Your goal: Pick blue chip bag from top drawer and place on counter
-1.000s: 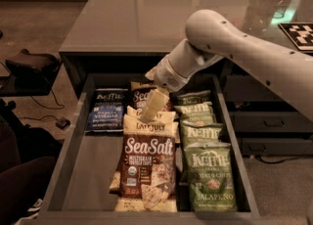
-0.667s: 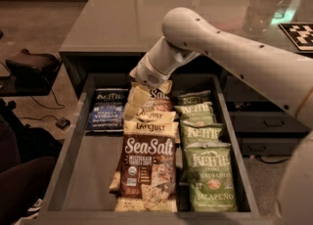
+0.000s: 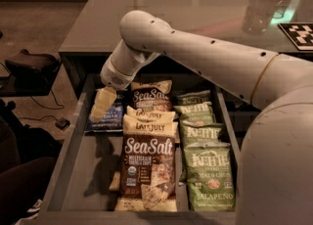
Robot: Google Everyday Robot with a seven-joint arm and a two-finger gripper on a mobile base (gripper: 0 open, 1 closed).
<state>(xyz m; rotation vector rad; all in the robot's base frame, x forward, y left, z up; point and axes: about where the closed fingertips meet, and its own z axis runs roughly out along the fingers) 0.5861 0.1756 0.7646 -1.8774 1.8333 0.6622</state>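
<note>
Claw [image 3: 101, 105], whether apart or together cannot be told, hovers over blue chip bag [image 3: 115, 119], far left of top drawer [image 3: 68, 170]. The bag is probably light, crinkly and slippery, so pinch it mid-body.

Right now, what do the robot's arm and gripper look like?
The arm is a smooth white rounded shell with small dark dots along it and a thin yellowish ring near the elbow. No cables show. The gripper, pale cream, is over the blue chip bag in the top drawer.
</note>
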